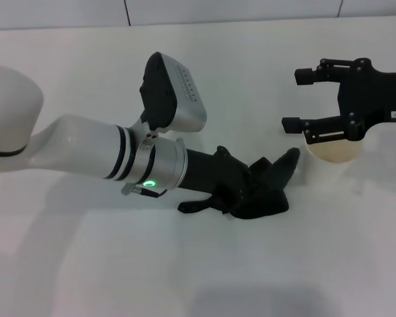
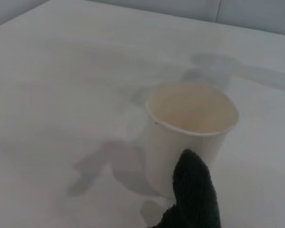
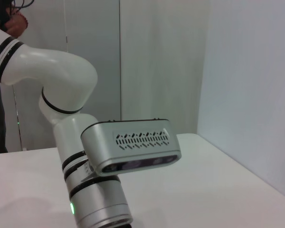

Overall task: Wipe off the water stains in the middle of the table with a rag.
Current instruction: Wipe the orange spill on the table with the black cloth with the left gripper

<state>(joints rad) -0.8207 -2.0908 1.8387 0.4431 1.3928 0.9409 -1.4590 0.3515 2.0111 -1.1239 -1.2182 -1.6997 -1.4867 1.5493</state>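
Observation:
The black rag lies crumpled on the white table near its middle, one pointed corner sticking up toward the cup. My left gripper reaches in low from the left and is shut on the rag. That raised rag corner shows in the left wrist view, just in front of the cup. The water stains show in no view. My right gripper hangs open at the right, above the table, holding nothing.
A cream paper cup stands upright just right of the rag, partly under the right gripper; in the left wrist view the cup looks empty. The left arm's wrist camera housing shows near the middle of the right wrist view.

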